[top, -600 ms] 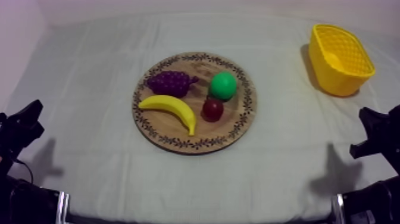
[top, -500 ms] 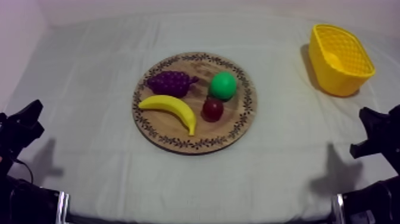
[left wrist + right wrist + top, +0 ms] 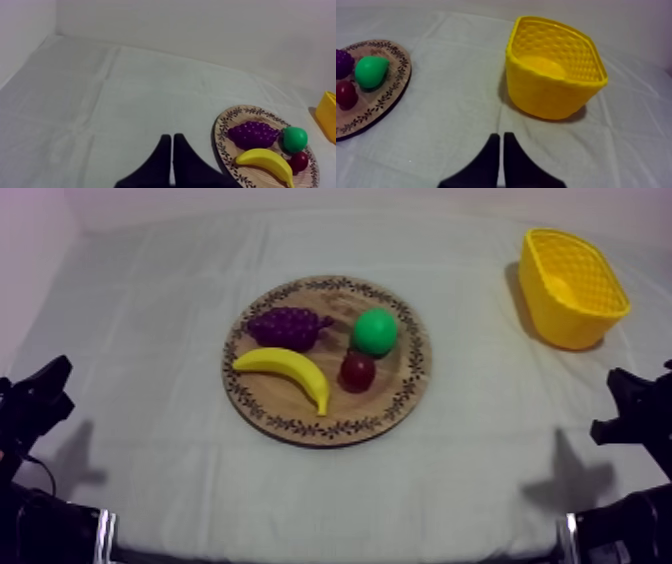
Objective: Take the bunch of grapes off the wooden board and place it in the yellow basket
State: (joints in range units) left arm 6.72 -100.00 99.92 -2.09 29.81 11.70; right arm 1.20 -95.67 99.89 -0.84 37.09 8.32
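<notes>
Both left and right jaws are pressed together, empty, while the grapes (image 3: 288, 326) lie on the board (image 3: 398, 404) just beside the banana (image 3: 285, 366), so a careless pinch may catch it or drop them short of the far basket (image 3: 575, 283).

My left arm (image 3: 35, 403) and right arm (image 3: 635, 413) sit low (seemingly parked), left pincer (image 3: 171, 138) and right pincer (image 3: 501, 136) each a wedge.

Top view slants down over the table (image 3: 150, 338); both low wrist views share the board (image 3: 221, 142).
</notes>
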